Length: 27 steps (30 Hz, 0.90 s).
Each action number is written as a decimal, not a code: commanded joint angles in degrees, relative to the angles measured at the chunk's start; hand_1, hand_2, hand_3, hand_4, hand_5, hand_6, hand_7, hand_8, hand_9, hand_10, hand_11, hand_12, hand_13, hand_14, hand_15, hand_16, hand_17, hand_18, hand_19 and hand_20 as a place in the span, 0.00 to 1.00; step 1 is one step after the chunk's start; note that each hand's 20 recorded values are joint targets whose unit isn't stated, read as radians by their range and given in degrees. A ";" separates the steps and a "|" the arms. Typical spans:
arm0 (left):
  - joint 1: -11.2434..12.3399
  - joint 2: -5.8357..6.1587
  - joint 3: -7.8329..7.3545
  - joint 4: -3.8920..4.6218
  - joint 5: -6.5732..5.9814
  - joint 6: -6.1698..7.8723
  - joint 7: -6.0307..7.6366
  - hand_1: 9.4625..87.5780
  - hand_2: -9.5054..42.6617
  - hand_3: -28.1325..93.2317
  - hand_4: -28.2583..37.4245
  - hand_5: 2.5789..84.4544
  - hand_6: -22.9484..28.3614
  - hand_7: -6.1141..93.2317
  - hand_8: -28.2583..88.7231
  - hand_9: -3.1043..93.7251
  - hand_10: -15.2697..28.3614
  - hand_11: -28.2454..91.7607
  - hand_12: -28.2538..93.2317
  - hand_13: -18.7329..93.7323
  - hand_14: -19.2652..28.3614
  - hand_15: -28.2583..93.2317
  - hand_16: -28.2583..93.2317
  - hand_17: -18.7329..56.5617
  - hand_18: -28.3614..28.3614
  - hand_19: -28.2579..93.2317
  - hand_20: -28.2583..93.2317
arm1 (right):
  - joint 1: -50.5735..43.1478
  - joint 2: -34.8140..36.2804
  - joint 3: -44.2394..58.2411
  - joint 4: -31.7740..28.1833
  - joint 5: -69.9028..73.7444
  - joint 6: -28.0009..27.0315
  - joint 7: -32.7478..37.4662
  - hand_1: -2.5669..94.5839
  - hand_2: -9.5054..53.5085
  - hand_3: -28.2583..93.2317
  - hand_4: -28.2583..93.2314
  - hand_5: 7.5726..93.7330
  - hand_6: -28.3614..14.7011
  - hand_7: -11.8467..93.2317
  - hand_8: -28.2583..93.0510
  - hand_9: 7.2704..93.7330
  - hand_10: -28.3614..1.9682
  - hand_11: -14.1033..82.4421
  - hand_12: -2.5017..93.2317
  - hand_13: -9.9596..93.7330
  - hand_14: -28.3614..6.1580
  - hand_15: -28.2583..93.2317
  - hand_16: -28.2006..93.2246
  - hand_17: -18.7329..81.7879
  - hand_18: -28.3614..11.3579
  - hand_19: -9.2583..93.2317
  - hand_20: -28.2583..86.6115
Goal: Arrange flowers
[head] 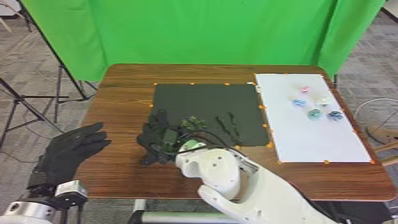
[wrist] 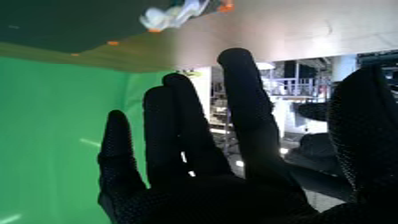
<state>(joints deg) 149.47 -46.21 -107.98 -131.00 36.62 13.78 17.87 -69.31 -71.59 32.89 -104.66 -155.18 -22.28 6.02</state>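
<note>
My right hand (head: 158, 139) is over the left edge of the dark mat (head: 209, 95) in the head view, its fingers straight. A green leafy sprig (head: 193, 123) lies just beside it, and dark thin stems (head: 229, 126) lie farther right. Pink (head: 305, 89), light blue (head: 299, 103), teal (head: 314, 114) and dark blue (head: 335, 115) flowers rest on the white sheet (head: 298, 145). In the right wrist view, my right hand (wrist: 213, 192) is open, with a white and pale blue thing (wrist: 173, 16) beyond it at the mat's edge. My left hand (head: 75, 145) stays relaxed and open at the left.
The brown wooden table (head: 120, 175) carries the mat and sheet, both marked with orange tape. Behind its far edge hangs a green cloth (head: 204, 35). Black stand legs (head: 58, 100) are on the floor to the left.
</note>
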 commanded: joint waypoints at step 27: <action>1.66 -1.04 0.02 -0.70 0.15 -0.10 0.10 0.21 0.29 0.92 0.19 0.52 0.71 0.20 0.17 0.44 0.85 0.53 0.31 0.42 1.00 0.71 0.14 0.13 0.89 0.71 0.35 | 5.44 2.51 -5.35 1.42 -1.08 5.24 11.66 0.13 0.30 0.85 0.02 0.57 0.60 0.31 0.11 0.32 0.00 0.50 0.28 0.19 0.00 0.90 0.39 0.07 0.00 0.64 0.60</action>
<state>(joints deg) 149.14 -46.59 -107.67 -131.02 36.65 13.61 17.87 -66.76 -71.86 30.21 -100.83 -157.36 -22.72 15.49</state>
